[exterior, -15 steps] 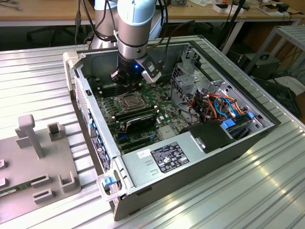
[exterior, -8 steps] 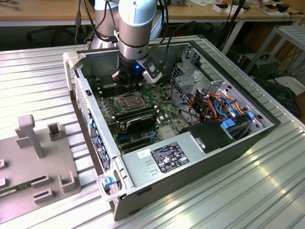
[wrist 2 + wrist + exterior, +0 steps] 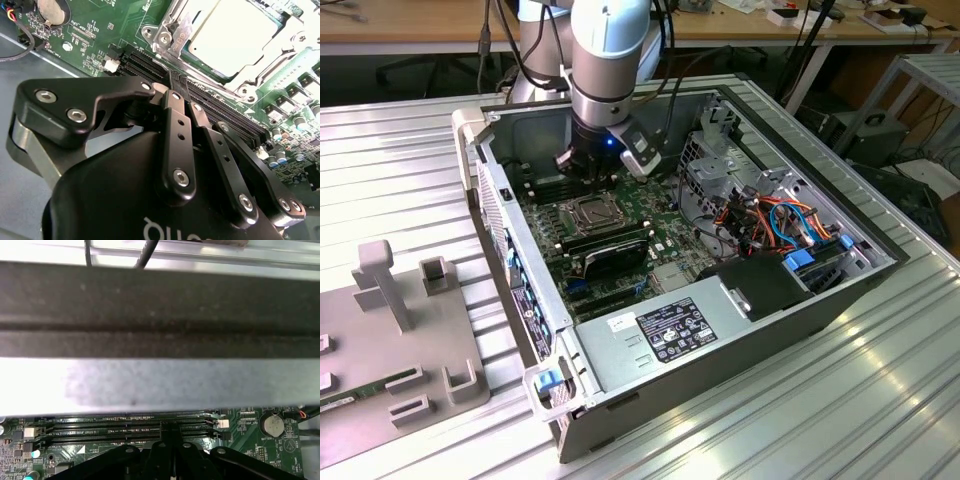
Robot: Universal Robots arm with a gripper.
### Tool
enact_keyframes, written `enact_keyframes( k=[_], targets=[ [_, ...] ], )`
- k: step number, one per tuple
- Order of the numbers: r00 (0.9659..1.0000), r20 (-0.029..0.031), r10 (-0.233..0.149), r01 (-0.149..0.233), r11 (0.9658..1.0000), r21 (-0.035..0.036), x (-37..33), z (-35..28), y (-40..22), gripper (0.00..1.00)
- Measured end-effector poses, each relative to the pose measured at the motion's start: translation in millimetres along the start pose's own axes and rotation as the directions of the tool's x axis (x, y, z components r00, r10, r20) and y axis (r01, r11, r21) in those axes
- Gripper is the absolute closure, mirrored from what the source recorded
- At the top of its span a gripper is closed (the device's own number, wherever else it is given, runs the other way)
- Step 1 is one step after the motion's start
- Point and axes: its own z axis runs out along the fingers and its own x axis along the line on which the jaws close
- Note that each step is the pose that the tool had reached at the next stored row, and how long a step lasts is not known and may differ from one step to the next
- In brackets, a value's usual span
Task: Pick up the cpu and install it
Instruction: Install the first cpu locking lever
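Observation:
The cpu (image 3: pixel 234 33), a square chip with a dull silver top, lies flat inside the socket's metal frame (image 3: pixel 170 37) on the green motherboard (image 3: pixel 665 235). In the exterior view the socket (image 3: pixel 592 212) sits mid-board inside the open computer case (image 3: pixel 720 350). My gripper (image 3: pixel 583 178) hangs just beyond the socket, over the black memory slots (image 3: pixel 150 62). Its black fingers (image 3: pixel 172 107) are pressed together and hold nothing. In both wrist views the gripper (image 3: pixel 177 84) (image 3: pixel 170 429) ends just above those slots, beside the cpu rather than on it.
The case's grey wall (image 3: pixel 160 385) stands close behind the gripper. A power supply (image 3: pixel 665 330) and bundled cables (image 3: pixel 770 220) take up the near and right parts of the case. A grey fixture (image 3: pixel 410 330) with a green memory stick (image 3: pixel 345 400) lies at the exterior view's left.

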Motion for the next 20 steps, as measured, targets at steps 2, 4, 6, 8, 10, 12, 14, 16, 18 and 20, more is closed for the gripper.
enact_keyframes(
  k=[2,4,6,8,10,12,14,16,18,20],
  targets=[
    [1.0000,0.0001,0.000,0.000,1.0000,0.0000,0.0,-0.1,-0.9,0.89],
    [1.0000,-0.0001,0.000,0.000,1.0000,0.0002,0.0,-0.2,-1.7,0.89],
    [1.0000,0.0000,0.000,0.000,1.0000,0.0002,0.0,-0.2,-2.3,0.89],
    [1.0000,-0.0001,0.000,0.000,1.0000,0.0004,0.1,0.0,-2.7,0.89],
    [1.0000,-0.0002,0.000,0.000,1.0000,0.0004,0.2,0.6,-2.9,0.89],
    [1.0000,-0.0002,0.000,0.000,1.0000,0.0005,0.2,1.3,-3.0,0.89],
    [1.0000,-0.0003,0.000,0.000,1.0000,0.0006,0.3,1.6,-3.0,0.89],
    [1.0000,-0.0001,0.000,0.000,1.0000,0.0007,0.4,2.3,-3.2,0.89],
    [1.0000,0.0001,0.000,0.000,1.0000,-0.0001,0.5,3.9,-3.3,0.89],
    [1.0000,-0.0002,0.000,0.000,1.0000,0.0005,0.6,4.3,-3.5,0.89]
  ],
)
